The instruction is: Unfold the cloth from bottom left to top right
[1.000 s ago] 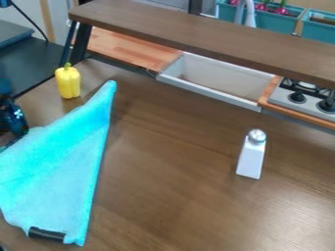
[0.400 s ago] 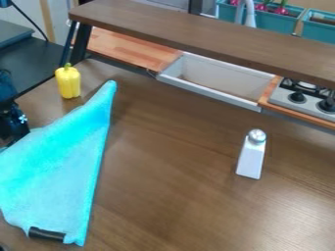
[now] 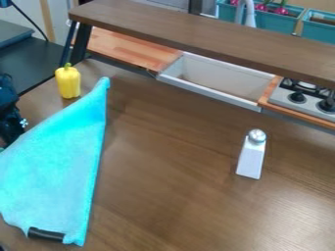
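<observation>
The robot hand is at the left side, by the slanted top left edge of the cloth. It is black. I cannot tell if it is spread, pressed together or pinching the cloth.

The bright blue cloth lies on the left part of the brown bench. It looks like a big, tall triangle. Its thin tip points up, its right side runs down almost straight, and its left part goes past the edge of the view. A short black strip is at the bottom edge of the cloth.

A yellow toy pepper with a green stem stands just to the left of the cloth's tip.

Behind the bench, a long brown shelf goes across. Past its black leg there is a light wood counter top, and next to that a gray sink.

To the right, well apart from the cloth, a white shaker with a round, shiny top stands on the bench. Last, at the right edge, is a gray stove with black knobs.
</observation>
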{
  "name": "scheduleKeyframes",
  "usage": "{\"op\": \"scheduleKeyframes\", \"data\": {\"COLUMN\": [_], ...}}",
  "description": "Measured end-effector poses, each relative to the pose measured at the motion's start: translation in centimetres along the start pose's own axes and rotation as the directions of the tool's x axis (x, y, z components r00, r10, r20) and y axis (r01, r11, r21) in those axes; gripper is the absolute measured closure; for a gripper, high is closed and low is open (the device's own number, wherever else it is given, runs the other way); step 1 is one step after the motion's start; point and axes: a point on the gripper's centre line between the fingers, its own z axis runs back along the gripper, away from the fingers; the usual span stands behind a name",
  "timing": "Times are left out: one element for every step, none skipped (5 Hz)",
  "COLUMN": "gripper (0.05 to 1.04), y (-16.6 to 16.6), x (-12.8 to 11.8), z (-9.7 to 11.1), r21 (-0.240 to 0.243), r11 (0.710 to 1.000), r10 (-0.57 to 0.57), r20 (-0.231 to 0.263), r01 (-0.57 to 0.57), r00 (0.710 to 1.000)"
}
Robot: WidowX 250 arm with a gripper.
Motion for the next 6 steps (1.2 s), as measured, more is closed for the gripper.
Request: {"op": "scheduleKeyframes", "data": {"gripper": [0.993,1.034,1.035,1.035,1.035,1.035], "y": [0.0,-0.1,-0.9,-2.3,-4.0,-5.6], "x": [0.0,0.0,-0.2,0.1,0.9,1.5], "z": [0.0,0.0,0.1,2.5,4.0,4.8], "r21": [0.003,-0.008,-0.065,-0.103,-0.114,-0.107], "r11": [1.0,1.0,0.998,0.994,0.992,0.992], "r10": [-0.002,-0.011,-0.002,0.025,0.046,0.07], "r20": [0.001,0.002,0.002,0.009,0.012,0.015], "r01": [0.002,0.011,0.003,-0.024,-0.045,-0.068], "r00": [1.0,1.0,1.0,1.0,0.999,0.997]}}
